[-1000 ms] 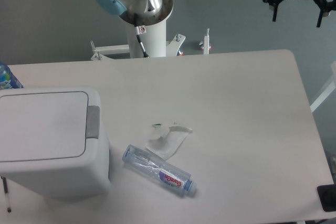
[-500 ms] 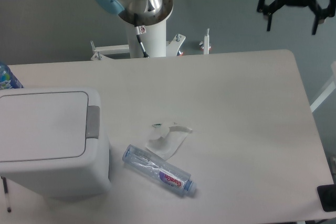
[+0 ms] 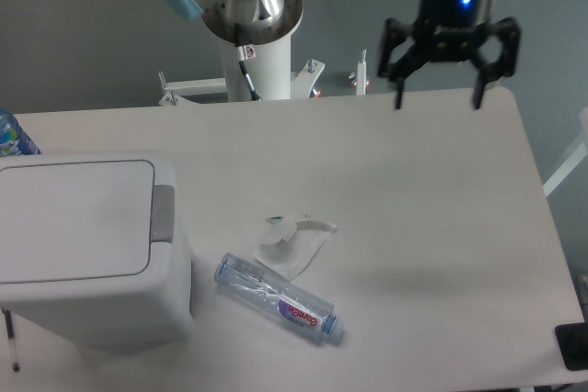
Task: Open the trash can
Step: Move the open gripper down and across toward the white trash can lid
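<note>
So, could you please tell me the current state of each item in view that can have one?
trash can: lid shut, upright.
grey push tab: untouched.
gripper: open, empty, above the table's far edge.
clear plastic bottle: lying on its side, capped.
white wrapper: crumpled, lying flat.

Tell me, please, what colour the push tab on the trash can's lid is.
Grey, on the white trash can; the fixed camera shows it.

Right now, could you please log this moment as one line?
hand: open, empty, above table's far edge | trash can: lid shut, untouched | stage: approach
</note>
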Robot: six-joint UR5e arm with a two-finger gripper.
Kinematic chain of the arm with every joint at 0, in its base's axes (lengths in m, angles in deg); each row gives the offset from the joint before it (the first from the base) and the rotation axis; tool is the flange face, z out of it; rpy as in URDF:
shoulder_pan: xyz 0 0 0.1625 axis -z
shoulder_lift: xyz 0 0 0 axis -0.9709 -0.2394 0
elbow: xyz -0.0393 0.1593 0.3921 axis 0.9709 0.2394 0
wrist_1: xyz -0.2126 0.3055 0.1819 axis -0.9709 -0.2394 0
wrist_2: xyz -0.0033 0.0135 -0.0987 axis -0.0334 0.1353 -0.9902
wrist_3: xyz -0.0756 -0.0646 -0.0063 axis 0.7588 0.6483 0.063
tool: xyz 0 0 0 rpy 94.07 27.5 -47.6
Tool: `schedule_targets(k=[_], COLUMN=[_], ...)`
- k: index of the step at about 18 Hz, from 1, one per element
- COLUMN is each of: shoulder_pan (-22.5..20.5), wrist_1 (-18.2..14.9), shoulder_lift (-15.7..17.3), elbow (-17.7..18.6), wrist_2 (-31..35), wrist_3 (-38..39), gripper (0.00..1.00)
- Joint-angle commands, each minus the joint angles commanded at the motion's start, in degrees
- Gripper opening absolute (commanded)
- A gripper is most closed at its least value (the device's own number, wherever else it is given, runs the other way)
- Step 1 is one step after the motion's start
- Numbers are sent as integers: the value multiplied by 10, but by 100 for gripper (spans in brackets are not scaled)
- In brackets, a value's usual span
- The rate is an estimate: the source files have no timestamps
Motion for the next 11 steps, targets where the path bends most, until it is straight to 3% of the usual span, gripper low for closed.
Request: schedule_targets(k=[4,7,11], shoulder_pan=[16,49,84], wrist_1=[2,4,55], shoulder_lift=[-11,-26,-37], elbow=[0,-3,4], wrist_2=[-35,-39,-31], wrist_3=[54,52,58], gripper=[100,100,100])
